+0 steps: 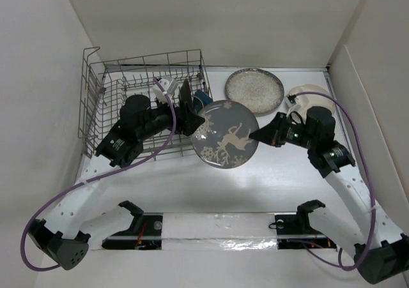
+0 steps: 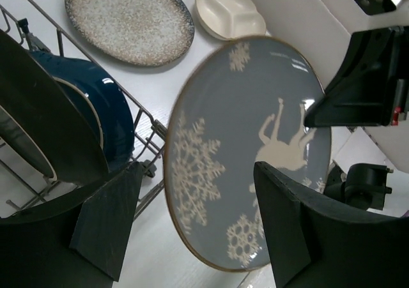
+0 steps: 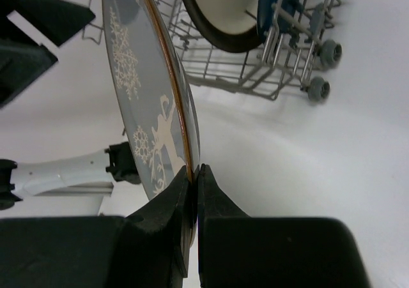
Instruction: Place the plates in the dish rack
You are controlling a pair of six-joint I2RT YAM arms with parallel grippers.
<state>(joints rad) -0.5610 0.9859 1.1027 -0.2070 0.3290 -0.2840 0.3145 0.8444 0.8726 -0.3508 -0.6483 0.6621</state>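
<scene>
The right gripper (image 1: 257,135) is clamped on the rim of the grey plate (image 1: 225,135). The right wrist view shows its two fingers (image 3: 167,211) pinched tight on the edge, with the plate (image 3: 137,77) seen almost edge-on. This plate, grey with a pale deer and snowflakes on its face, hangs just to the right of the dish rack (image 1: 92,96), between the two arms. The left gripper (image 1: 190,112) stands wide open at the plate's opposite rim. In its wrist view the two dark fingers (image 2: 108,218) are spread far apart and the plate's near edge (image 2: 192,237) lies between them — whether either finger touches it cannot be told. Two plates stand on edge in the rack's right end: the teal-blue plate (image 2: 108,119) against the wire wall (image 2: 148,119), and the brown-rimmed cream plate (image 3: 223,13) beside it, further inside. The speckled beige plate (image 1: 254,89) lies flat on the table (image 1: 255,192) beyond the grey one. The cream divided plate (image 1: 314,91) lies to its right, partly covered by the right arm in the top view.
</scene>
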